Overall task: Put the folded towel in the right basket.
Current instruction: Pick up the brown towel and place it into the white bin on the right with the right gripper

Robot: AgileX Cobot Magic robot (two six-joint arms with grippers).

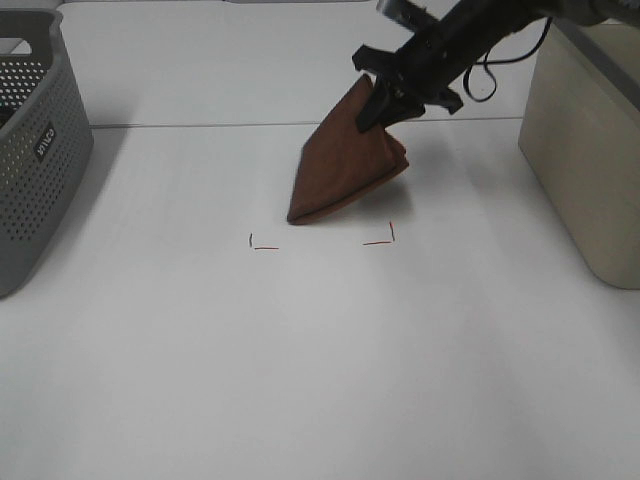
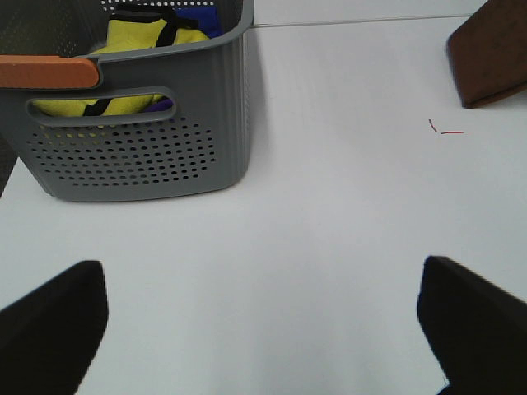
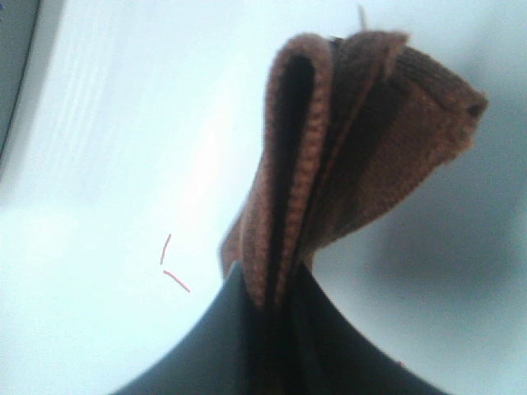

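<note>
The folded brown towel [image 1: 345, 160] hangs from my right gripper [image 1: 385, 100], which is shut on its upper corner; its lower edge still touches the white table near the red corner marks. In the right wrist view the towel [image 3: 346, 148] is pinched between the dark fingers [image 3: 206, 346]. The beige basket [image 1: 585, 140] stands at the right edge of the table, right of the towel. My left gripper [image 2: 263, 329] is open and empty above the table near the grey basket, its dark fingertips [image 2: 49, 325] at the frame's lower corners. The towel's corner shows in the left wrist view [image 2: 490, 62].
A grey perforated basket [image 1: 30, 150] stands at the left edge; in the left wrist view it [image 2: 148, 140] holds yellow and blue cloth [image 2: 140, 41]. Red corner marks [image 1: 265, 245] sit mid-table. White tabletop [image 1: 300, 360] spreads in front.
</note>
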